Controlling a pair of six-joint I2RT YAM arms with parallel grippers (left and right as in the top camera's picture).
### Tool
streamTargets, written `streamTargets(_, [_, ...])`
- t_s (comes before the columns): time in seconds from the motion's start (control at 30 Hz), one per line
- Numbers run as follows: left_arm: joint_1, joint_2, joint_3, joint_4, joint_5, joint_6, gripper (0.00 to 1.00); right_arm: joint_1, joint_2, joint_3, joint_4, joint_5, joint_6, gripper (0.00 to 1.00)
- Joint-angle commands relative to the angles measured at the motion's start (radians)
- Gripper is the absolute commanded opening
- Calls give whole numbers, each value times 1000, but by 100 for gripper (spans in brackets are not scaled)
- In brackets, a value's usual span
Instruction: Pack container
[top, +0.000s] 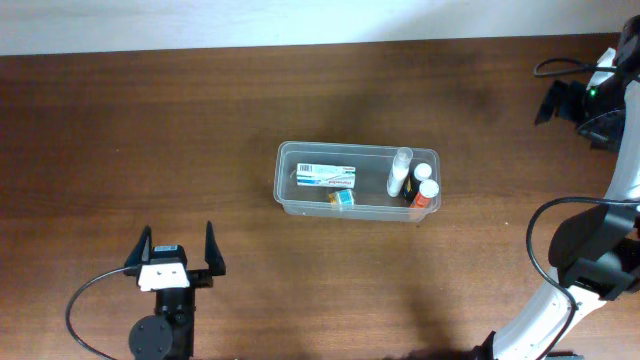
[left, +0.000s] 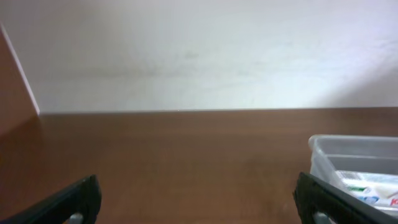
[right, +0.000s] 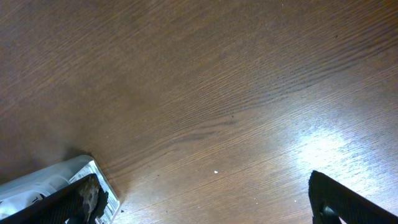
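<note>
Left fingers (top: 178, 240) sit spread apart and empty at the bench's near edge, right fingers (right: 202, 193) apart too, far-right corner. Container (top: 281, 185) is mid-bench and looks full, so I'd keep both arms clear.

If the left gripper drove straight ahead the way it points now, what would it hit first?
Probably nothing: the open left gripper points across bare table toward the far edge. The container sits off to its right, outside that line; its height above the table is unclear.
</note>
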Motion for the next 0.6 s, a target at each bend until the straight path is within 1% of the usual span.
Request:
streamTargets(0.0, [3,-11,-9,27,105,124,100,2,-17,17,0,1,11,98])
streamTargets(0.07, [3,-11,-9,3,138,172,100,2,-17,17,0,1,11,98])
streamTargets(0.2, [3,-11,-9,-96,152,177,99,2,-17,17,0,1,11,98])
streamTargets(0.43, [0,-11,-9,-100,155,177,99,2,-17,17,0,1,11,98])
streamTargets(0.57, [-29,-11,-9,-101,150,177,99,2,-17,17,0,1,11,98])
